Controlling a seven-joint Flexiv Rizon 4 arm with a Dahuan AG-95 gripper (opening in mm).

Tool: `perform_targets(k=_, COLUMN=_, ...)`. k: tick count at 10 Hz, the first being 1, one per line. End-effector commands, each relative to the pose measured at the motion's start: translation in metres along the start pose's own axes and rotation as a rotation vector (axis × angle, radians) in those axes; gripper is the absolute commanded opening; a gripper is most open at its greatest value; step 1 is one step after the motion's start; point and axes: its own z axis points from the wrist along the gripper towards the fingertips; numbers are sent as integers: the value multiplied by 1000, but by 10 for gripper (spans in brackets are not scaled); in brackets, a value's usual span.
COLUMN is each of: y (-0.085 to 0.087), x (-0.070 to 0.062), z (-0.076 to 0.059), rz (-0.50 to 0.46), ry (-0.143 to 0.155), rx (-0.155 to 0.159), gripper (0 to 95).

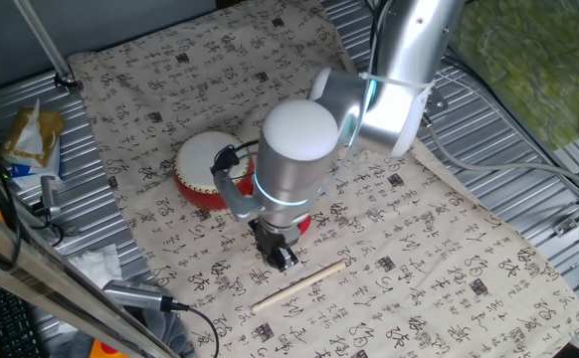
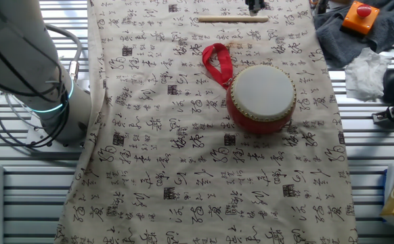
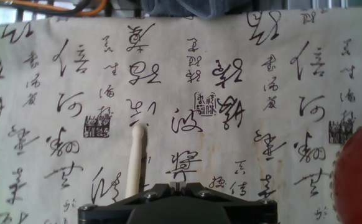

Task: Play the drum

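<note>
- Drum (image 2: 261,97): small round drum with a glossy red body, a flat matte white skin head and a row of small studs at the rim. It stands upright on the cloth near the middle of the table, well apart from the gripper.
- Ribbon loop (image 2: 216,62): flat red fabric band attached to the drum's side, lying on the cloth towards the stick.
- Stick (image 1: 298,287): thin, pale, smooth wooden rod with a rounded tip, lying flat on the cloth beyond the ribbon, away from the drum. In the hand view it (image 3: 135,158) runs up from under the gripper body.
- Gripper (image 1: 282,257): black two-finger tool on a silver arm with a glowing teal ring, held low over the cloth just beside the stick. The fingers are pressed together.
- Cloth (image 2: 183,176): cream woven sheet printed with black brush calligraphy and dark square seals, slightly rumpled, covering the table top.
- Table (image 2: 28,203): ribbed grey metal slats showing at the cloth's edges.
- Surroundings: a crumpled white tissue (image 2: 366,71), a grey rag (image 2: 332,30) beneath an orange box with a red button (image 2: 361,16), and black cables.
</note>
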Motion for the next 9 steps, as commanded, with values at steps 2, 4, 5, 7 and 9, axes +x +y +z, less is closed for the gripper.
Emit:
perform_targets(k=2, y=2, x=-1, z=1, rz=-107, ry=24, rx=-13, gripper=0)
perform_targets(k=4, y=2, x=-1, z=1, rz=-122, ry=37, rx=-16, gripper=0)
perform_targets(k=5, y=2, x=-1, z=1, rz=-124, ry=41, rx=-16, gripper=0)
perform_targets(k=7, y=2, x=-1, z=1, rz=-127, ry=41, rx=-18, gripper=0)
perform_targets(k=9, y=9, x=4, z=4, rz=-115, ry=39, rx=-23, gripper=0)
